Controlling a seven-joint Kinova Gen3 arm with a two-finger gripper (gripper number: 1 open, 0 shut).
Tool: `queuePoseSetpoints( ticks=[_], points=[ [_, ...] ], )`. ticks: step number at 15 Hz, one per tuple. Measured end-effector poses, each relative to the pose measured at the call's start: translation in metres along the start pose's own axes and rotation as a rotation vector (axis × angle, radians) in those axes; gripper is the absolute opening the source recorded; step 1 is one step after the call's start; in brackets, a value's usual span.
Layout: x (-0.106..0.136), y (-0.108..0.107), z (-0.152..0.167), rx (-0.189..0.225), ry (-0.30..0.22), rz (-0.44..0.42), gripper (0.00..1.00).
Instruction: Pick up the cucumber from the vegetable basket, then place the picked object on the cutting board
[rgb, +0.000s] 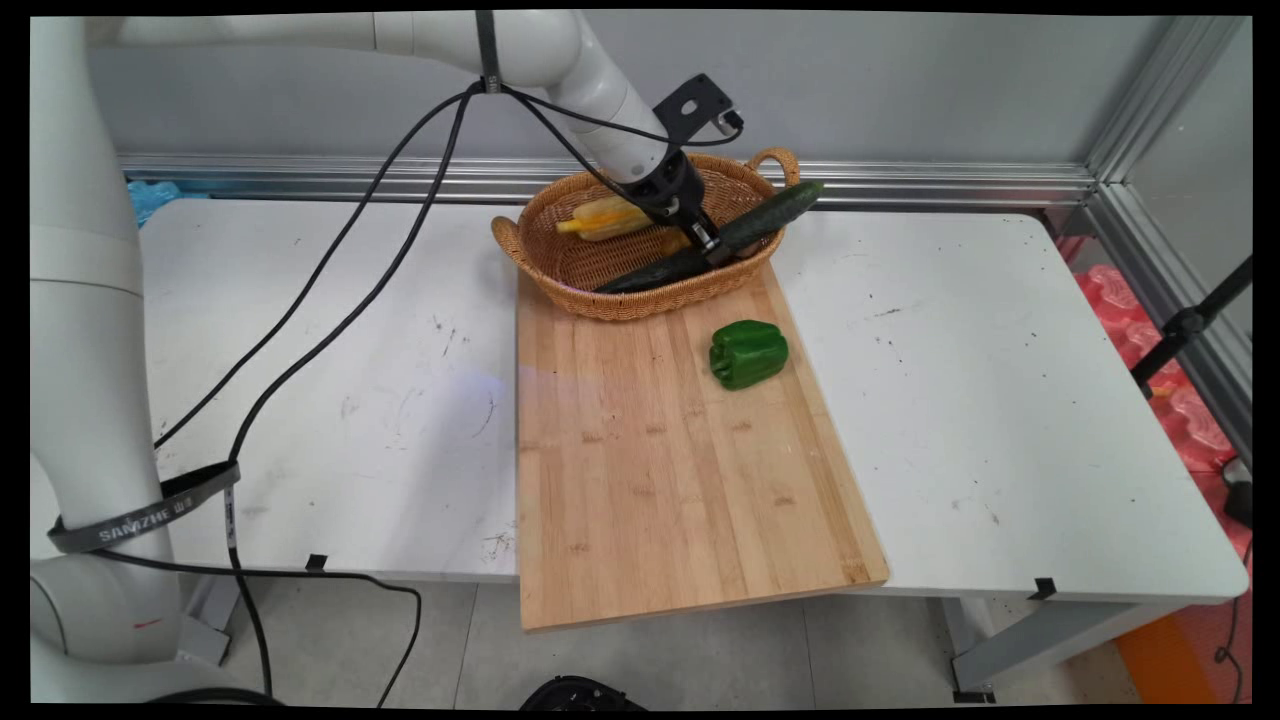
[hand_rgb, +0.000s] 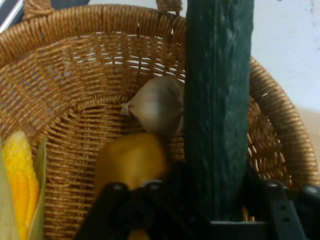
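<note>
A long dark green cucumber (rgb: 720, 240) lies slanted across the wicker basket (rgb: 560, 270), one end resting on the right rim by the handle. My gripper (rgb: 712, 247) is shut on the cucumber (hand_rgb: 217, 100) near its middle; in the hand view it runs upward between my fingers. Inside the basket (hand_rgb: 65, 100) lie an ear of corn (rgb: 602, 217) at the left (hand_rgb: 20, 190), a yellow fruit (hand_rgb: 131, 160) and a pale garlic bulb (hand_rgb: 157, 106).
The basket stands on the far end of a bamboo cutting board (rgb: 660, 460) that overhangs the table's near edge. A green bell pepper (rgb: 748, 353) sits on the board just below the basket. Black cables (rgb: 330, 300) hang over the table's left side.
</note>
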Motion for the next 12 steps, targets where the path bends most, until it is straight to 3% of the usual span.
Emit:
queuePoseSetpoints(
  ticks=[7, 12],
  points=[
    [0.01, 0.0, -0.017, 0.004, 0.007, 0.039, 0.0],
    [0.029, 0.008, -0.057, 0.021, 0.03, 0.054, 0.0]
  ],
)
